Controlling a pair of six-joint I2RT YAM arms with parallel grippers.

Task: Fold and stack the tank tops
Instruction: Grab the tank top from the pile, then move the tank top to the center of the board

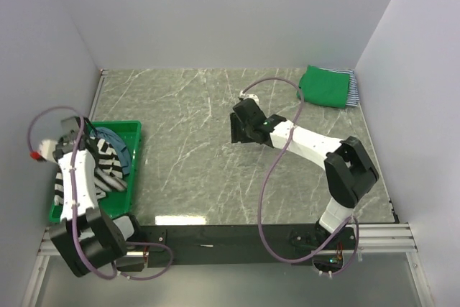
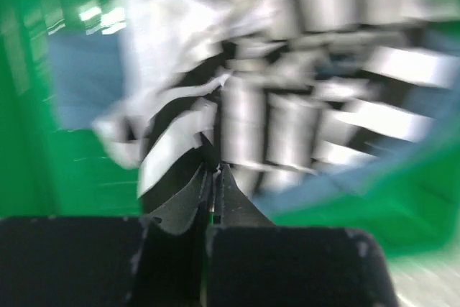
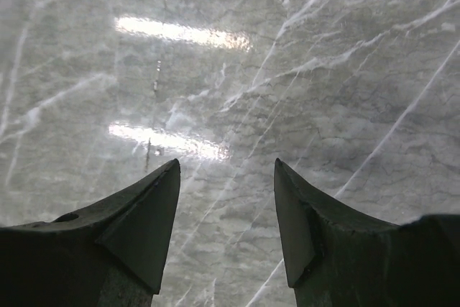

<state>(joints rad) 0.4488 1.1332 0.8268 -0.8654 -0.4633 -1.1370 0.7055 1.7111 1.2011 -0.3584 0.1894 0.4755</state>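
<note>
Seen only at the wrist — left gripper (image 2: 214, 172) pinched together against blurred black-white striped top (image 2: 287, 127); right gripper (image 3: 226, 163) spread above marble table (image 3: 330, 70).

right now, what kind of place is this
Probably a robot lab test cell: plain white walls box in a marble-look table, two arms are bolted to a rail at its near edge, and a green bin holds tank tops to fold.

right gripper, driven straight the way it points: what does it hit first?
The bare marble table. The right gripper points down at it, fingers open, and nothing else shows ahead in the wrist view. How far off is unclear.
</note>
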